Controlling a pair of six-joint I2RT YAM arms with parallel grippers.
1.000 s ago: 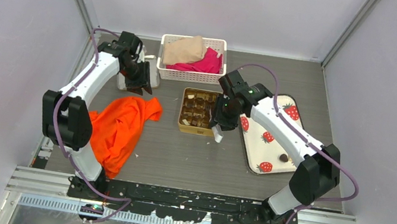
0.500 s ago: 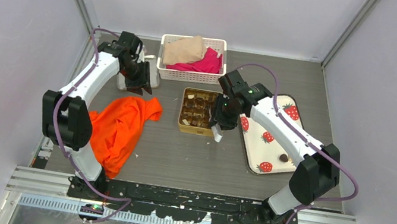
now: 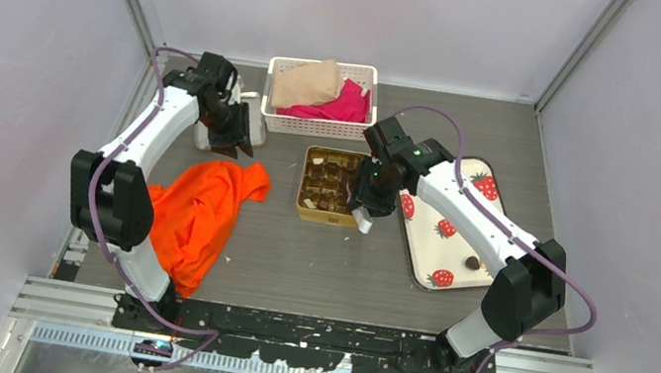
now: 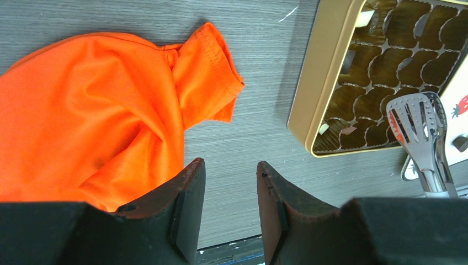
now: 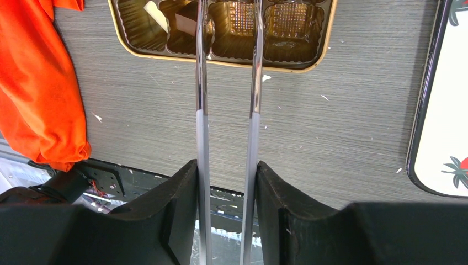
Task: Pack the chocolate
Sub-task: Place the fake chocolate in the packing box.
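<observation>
Grips tongs [image 5: 201, 110] in right gripper [image 5: 226, 165], tips over tin [image 4: 320, 72], to place chocolate [image 5: 156, 15] cleanly; holds left gripper [image 4: 229, 171] part-open, empty, aside.

Orange shirt [image 3: 202, 211], basket [image 3: 316, 128] (cloths [image 3: 347, 105] inside), strawberry tray [image 3: 426, 252], tongs [image 4: 422, 127]

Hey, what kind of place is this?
Likely a robotics lab test cell: two arms bolted at a table's edge, plain panel walls around it, staged props like a gold tin and white basket.
</observation>
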